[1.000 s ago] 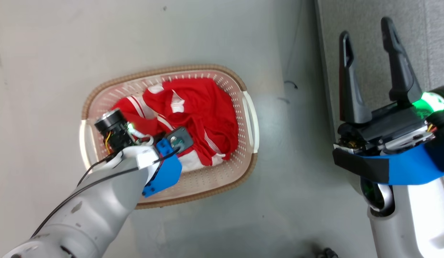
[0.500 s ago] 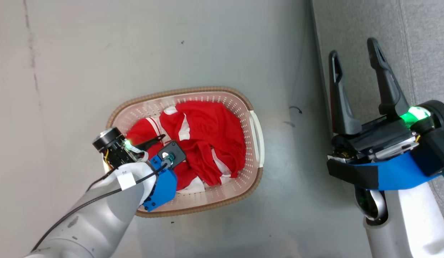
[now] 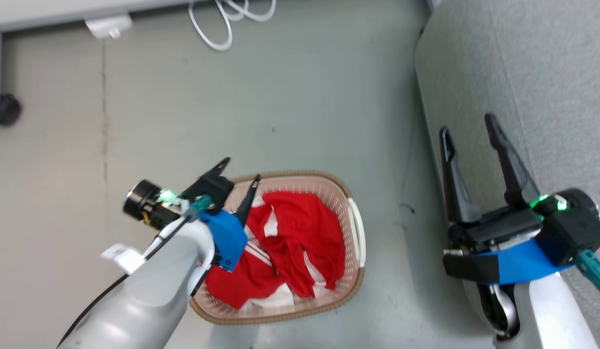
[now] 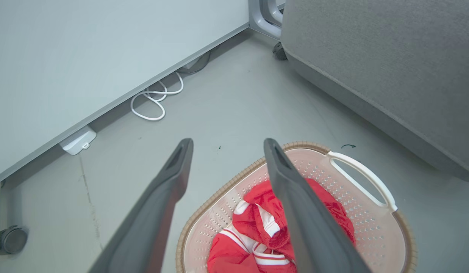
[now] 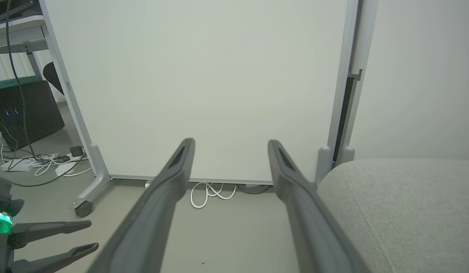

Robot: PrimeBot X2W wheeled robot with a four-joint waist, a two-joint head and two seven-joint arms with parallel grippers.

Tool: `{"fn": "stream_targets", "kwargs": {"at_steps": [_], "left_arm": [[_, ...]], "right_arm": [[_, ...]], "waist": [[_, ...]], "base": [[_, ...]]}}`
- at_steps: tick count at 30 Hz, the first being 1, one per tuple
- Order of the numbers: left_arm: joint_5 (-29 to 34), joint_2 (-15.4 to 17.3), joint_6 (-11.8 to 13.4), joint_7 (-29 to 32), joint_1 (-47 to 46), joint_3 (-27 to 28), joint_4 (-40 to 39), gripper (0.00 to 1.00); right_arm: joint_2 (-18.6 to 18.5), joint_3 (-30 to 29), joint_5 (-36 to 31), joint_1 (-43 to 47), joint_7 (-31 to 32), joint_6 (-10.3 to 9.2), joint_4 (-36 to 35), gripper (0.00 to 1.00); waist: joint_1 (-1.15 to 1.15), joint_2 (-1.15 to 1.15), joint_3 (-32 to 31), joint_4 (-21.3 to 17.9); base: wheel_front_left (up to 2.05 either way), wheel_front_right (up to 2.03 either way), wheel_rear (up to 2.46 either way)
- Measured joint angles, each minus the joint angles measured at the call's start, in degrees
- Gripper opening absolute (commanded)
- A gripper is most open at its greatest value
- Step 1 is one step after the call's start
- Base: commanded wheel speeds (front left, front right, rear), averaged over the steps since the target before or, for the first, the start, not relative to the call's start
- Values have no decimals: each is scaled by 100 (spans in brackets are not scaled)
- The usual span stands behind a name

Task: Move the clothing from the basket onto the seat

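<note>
Seat first: the big grey woven-fabric sofa cushion (image 3: 547,72) lies on our right. On the floor (image 3: 280,97) beside it stands the cream-white plastic basket (image 3: 300,173) with a brown rim. The bright red soft clothing (image 3: 300,232) with white stripes lies bunched inside it, none on the seat yet. Our left gripper (image 3: 242,168) hangs over the basket's far left rim, dark fingers (image 4: 293,197) spread wide, holding nothing. The clothes lie below its tips and a little to the right, so we think this nearer arm should dip down. Our right gripper (image 3: 466,123) is wide and empty, by the seat's edge, well apart from the clothes.
</note>
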Motion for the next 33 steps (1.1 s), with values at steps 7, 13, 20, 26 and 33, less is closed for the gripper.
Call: {"fn": "stream_targets", "kwargs": {"at_steps": [7, 13, 20, 26, 33], "left_arm": [[105, 333, 421, -2, 901, 1657, -1350, 100], [820, 327, 544, -2, 2009, 3050, -2692, 100], [1502, 13, 425, -2, 3119, 3917, -3709, 100], [1870, -208, 234, -2, 3767, 4428, -4135, 100], [2120, -413, 40, -2, 4253, 4920, -4301, 100]], "right_arm": [[0, -126, -51, 364, 0, 0, 123, 100], [0, -245, -46, 711, 1, 0, 224, 100], [0, -349, -4, 1044, 0, 0, 292, 100], [0, -465, 31, 1297, 0, 0, 327, 100], [0, -608, 93, 1599, 0, 0, 420, 100]], "waist": [[0, 0, -674, 121], [0, 0, -1219, 240], [0, 0, -1676, 324], [0, 0, -1959, 368], [0, 0, -2184, 430]], "base": [[0, 0, 0], [0, 0, 0], [0, 0, 0], [0, 0, 0], [0, 0, 0]]}}
